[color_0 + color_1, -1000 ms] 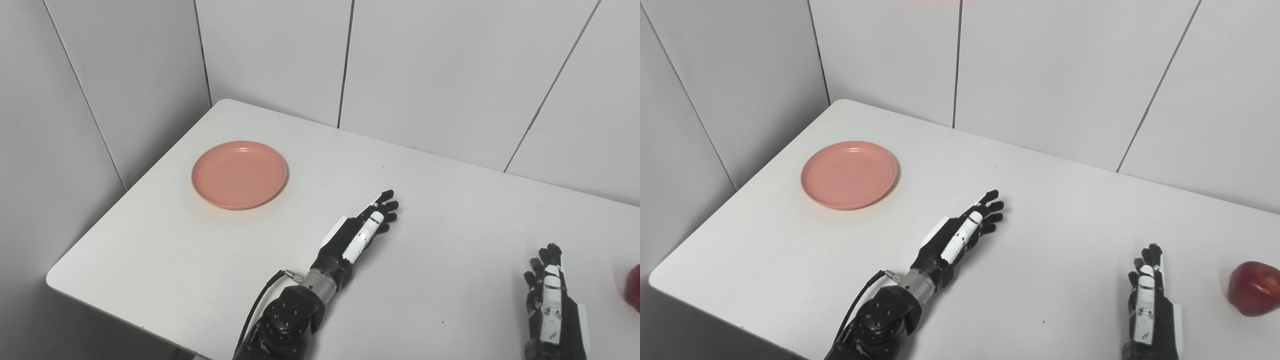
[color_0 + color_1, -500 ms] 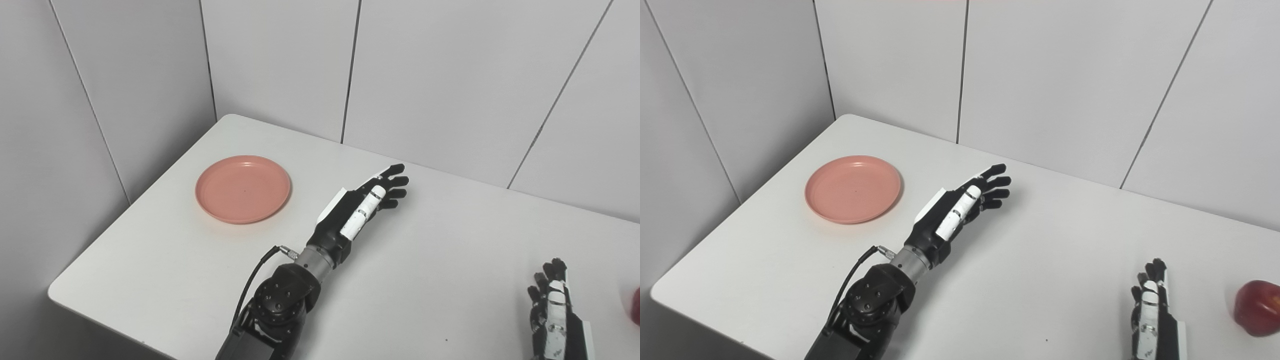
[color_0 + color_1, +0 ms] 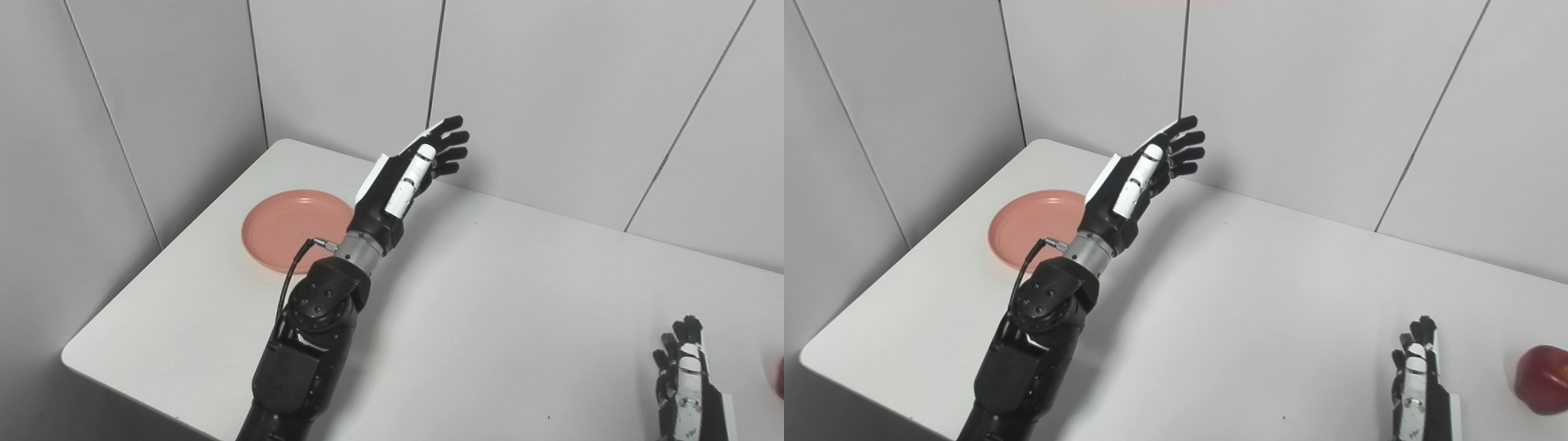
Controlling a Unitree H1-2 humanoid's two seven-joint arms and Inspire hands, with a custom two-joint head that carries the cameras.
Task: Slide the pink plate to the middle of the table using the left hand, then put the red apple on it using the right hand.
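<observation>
While raised above the worktop (image 3: 490, 294), left hand (image 3: 407, 177) empty, fingers (image 3: 450, 138) spread.
Pink plate (image 3: 278, 226) at far left, untouched; red apple (image 3: 1540, 380) beside open right hand (image 3: 1418, 392); risk of descending wrist clipping the rim.

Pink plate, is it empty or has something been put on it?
Empty: the pink plate shows a bare surface; the red apple sits far right.

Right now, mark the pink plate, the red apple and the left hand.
pink plate (image 3: 278, 229), left eye view, on its bare inner surface.
red apple (image 3: 1542, 378), right eye view, on its visible front.
left hand (image 3: 1136, 177), right eye view, on the hand's white back.
</observation>
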